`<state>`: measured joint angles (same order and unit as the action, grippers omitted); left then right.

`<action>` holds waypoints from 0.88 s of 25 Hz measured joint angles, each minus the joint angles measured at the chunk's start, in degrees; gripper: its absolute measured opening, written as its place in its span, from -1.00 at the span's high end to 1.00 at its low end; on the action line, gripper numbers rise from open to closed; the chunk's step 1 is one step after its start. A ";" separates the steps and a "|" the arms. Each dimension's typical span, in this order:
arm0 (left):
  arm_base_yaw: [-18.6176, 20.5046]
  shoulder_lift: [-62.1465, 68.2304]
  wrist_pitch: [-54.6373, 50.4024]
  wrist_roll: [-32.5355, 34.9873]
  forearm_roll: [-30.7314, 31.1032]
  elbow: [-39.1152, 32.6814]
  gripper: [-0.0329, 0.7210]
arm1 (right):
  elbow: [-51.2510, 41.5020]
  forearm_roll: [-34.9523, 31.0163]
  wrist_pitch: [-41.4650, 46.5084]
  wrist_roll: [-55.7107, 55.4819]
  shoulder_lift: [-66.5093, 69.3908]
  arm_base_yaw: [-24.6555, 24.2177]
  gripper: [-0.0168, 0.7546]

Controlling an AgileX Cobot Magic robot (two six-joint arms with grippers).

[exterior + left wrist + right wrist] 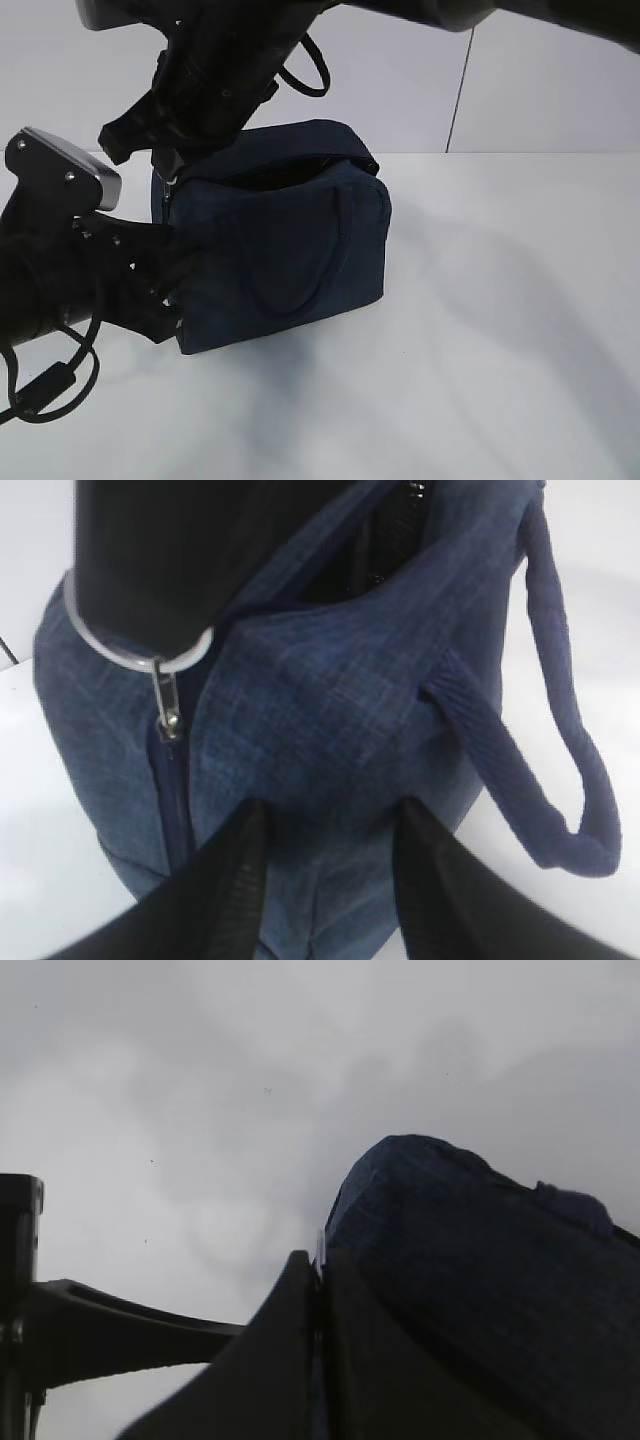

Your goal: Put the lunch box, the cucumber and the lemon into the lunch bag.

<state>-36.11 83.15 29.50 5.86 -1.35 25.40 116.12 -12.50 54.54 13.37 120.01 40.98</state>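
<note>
Leftmost, the black left gripper (330,880) presses its two fingers against the lower corner of the boxy dark navy fabric lunch bag (285,255), with moderately spread jaws. Beside them, the bag's side zipper runs upward to a metal ring pull (135,650), which hangs just under the dark tip of the other arm. Higher up, the black right gripper (320,1290) has its jaws pressed narrowly together at the bag's top edge beside the ring. Rightward, one loop handle (560,730) droops over the white table (500,350).
</note>
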 joint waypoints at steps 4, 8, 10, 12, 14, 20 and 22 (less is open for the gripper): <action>0.00 1.70 1.27 0.12 0.00 0.00 0.18 | 0.00 -0.11 0.00 0.00 0.00 0.00 0.90; 0.00 3.38 3.95 0.12 0.00 0.00 0.47 | 0.00 -0.20 0.13 0.00 0.00 0.00 0.90; 0.00 3.51 4.51 0.12 0.00 0.00 0.70 | 0.00 -0.20 0.25 0.00 0.00 -0.09 0.90; 0.00 3.63 4.51 0.12 0.00 0.00 0.82 | 0.00 -0.20 0.48 -0.10 0.00 -0.09 0.90; 0.00 3.63 4.51 0.12 0.00 0.00 0.86 | 0.04 -0.34 1.03 -0.53 0.00 -0.34 0.90; 0.00 3.63 6.09 0.12 0.00 0.00 0.86 | 3.09 -0.56 6.25 -1.91 0.00 -2.32 0.90; 0.00 3.63 7.14 0.24 0.12 0.00 0.86 | 3.93 -0.56 7.20 -2.34 0.00 -2.80 0.90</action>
<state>-36.11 86.78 36.64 6.10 -1.23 25.40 120.06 -13.06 61.74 11.03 120.01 38.18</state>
